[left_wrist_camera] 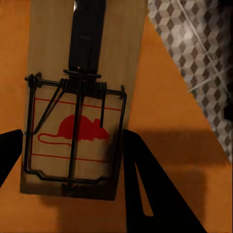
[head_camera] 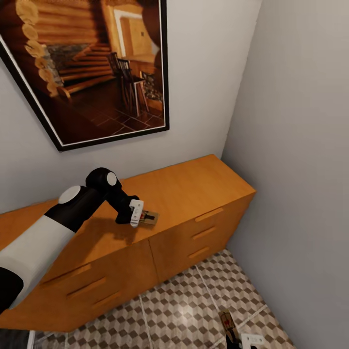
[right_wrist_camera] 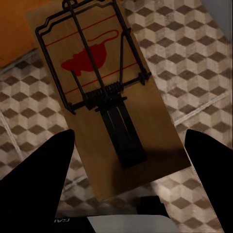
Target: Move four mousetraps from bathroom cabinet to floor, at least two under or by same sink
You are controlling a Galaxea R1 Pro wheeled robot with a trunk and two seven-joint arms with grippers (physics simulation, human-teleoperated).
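Head view: my left gripper [head_camera: 140,214] is above the cabinet [head_camera: 194,189] top, holding a mousetrap [head_camera: 149,218] near the cabinet's front edge. A second mousetrap [head_camera: 228,324] is held in my right gripper, above the bathroom floor [head_camera: 179,305] in front of the cabinet.

Left wrist view: fingers [left_wrist_camera: 150,189] clamped either side of the trap's board [left_wrist_camera: 77,121].

Right wrist view: right gripper [right_wrist_camera: 128,160] closed on a trap [right_wrist_camera: 102,92], holding it above the tiles.

I judge the board light, stiff and thin; I'd pinch its long edges, clear of the sprung wire.
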